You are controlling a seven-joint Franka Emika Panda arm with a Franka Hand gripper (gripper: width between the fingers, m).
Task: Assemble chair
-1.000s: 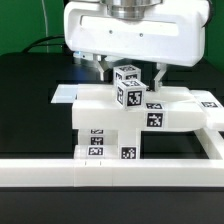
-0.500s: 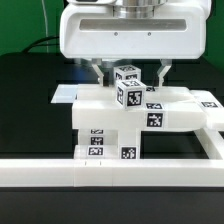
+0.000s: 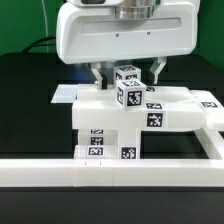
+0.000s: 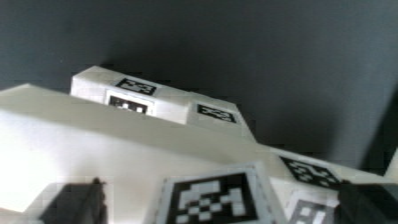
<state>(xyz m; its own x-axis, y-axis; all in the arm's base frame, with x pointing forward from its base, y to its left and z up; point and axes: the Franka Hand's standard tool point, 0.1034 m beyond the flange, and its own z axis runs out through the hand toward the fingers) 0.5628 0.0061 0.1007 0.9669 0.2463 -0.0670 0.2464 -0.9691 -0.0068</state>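
A white chair assembly (image 3: 108,125) with marker tags stands in the middle of the exterior view. A short white tagged post (image 3: 128,88) rises from its top. My gripper (image 3: 127,70) hangs just over the post, with one finger (image 3: 97,72) on each side and a gap at both. The jaws are open and hold nothing. In the wrist view the post's tagged top (image 4: 214,200) lies between the two dark fingertips (image 4: 71,205), apart from each, and my gripper (image 4: 192,206) is centred over it. White tagged chair parts (image 4: 160,95) lie beyond.
A white rail (image 3: 100,172) runs across the front and turns back along the exterior view's right (image 3: 212,140). A thin white board (image 3: 64,96) lies flat behind the assembly on the exterior view's left. The table is black.
My gripper has drifted slightly toward the exterior view's left. The post and the chair parts have not moved.
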